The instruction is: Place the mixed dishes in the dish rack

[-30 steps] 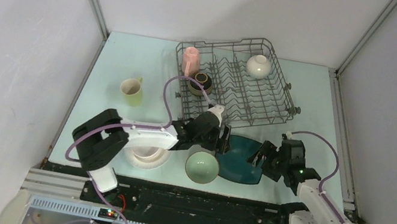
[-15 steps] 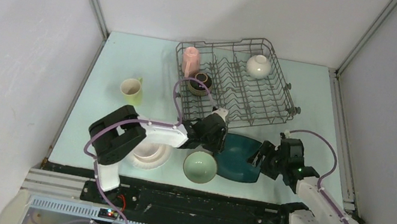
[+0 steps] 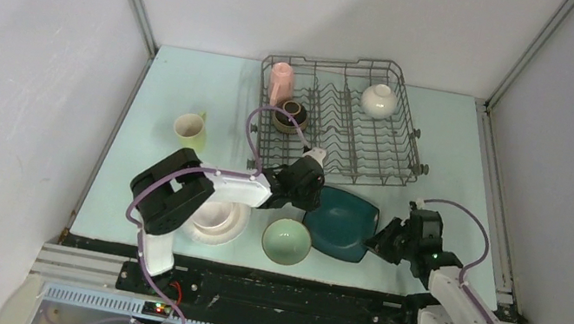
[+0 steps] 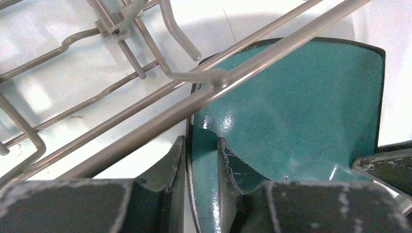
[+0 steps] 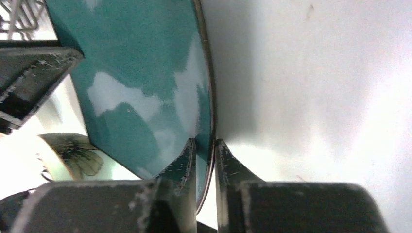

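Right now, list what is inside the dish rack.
The dish rack holds a pink mug, brown bowl and white bowl. The left arm's cable hides part of its near-left corner.

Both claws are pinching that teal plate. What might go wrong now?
The left gripper and right gripper pinch only the thin rim of the glossy dark teal plate; it may slip or twist. The dish rack wire sits right beside the left gripper and could snag it. The pale green bowl lies close and might get knocked.
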Controlling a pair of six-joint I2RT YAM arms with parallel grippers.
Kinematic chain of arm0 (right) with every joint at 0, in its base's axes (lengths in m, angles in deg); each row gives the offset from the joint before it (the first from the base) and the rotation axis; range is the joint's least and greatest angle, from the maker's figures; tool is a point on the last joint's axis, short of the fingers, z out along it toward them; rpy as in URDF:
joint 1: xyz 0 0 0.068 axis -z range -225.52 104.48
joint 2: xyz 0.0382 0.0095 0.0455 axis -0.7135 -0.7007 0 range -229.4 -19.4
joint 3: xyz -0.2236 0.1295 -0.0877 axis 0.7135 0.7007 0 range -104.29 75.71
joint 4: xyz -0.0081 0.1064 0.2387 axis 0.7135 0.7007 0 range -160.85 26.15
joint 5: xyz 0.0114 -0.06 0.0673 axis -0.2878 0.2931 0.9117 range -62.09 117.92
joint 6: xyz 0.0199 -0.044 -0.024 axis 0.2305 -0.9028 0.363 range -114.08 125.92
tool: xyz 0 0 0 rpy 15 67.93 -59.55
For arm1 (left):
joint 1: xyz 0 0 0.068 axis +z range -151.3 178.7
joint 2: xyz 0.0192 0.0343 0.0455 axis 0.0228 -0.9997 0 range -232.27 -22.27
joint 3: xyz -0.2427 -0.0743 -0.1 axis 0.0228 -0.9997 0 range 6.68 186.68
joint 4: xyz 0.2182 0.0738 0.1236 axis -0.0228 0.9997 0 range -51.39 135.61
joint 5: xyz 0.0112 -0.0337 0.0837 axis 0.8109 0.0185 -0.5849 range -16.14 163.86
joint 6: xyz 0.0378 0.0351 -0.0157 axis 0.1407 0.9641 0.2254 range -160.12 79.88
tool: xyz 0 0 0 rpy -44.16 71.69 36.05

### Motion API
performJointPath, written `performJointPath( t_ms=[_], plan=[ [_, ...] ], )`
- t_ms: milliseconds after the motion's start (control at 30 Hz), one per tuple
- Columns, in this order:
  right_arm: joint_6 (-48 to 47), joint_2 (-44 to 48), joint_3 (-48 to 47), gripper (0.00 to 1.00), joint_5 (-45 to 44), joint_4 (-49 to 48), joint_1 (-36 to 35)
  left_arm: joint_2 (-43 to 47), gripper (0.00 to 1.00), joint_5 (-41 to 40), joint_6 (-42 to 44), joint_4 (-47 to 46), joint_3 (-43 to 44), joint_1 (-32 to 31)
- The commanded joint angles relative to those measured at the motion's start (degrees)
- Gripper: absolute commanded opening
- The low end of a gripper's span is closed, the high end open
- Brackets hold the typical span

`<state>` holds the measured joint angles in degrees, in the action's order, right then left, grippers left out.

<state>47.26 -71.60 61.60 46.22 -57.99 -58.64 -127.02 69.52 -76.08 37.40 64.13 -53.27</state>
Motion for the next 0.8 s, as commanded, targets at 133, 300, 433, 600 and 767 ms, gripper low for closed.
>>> performJointPath(
  t_ms=[133, 300, 433, 600, 767],
  plan=[
    [4.5, 12.7, -1.1, 0.00, 12.6, -3.5, 3.0, 1.3, 0.00, 10.8, -2.1, -9.0, -0.9, -2.8],
    [4.2, 16.6, -1.5, 0.00, 12.9, -0.4, 4.1, 2.1, 0.00, 14.3, -3.6, -11.3, -1.2, -2.7],
    [3.7, 19.5, -2.8, 0.00, 12.3, 2.3, 4.3, 2.9, 0.00, 15.5, -4.3, -12.6, -1.4, -2.8],
    [1.2, 21.7, -7.6, 0.00, 3.9, 12.7, 1.4, 4.2, 0.01, 17.8, -4.7, -17.4, -3.5, -2.8],
    [1.4, 21.9, -10.4, 0.00, 0.1, 17.1, 0.1, 4.4, 0.08, 18.6, -4.9, -18.7, -3.9, -2.7]
  ],
)
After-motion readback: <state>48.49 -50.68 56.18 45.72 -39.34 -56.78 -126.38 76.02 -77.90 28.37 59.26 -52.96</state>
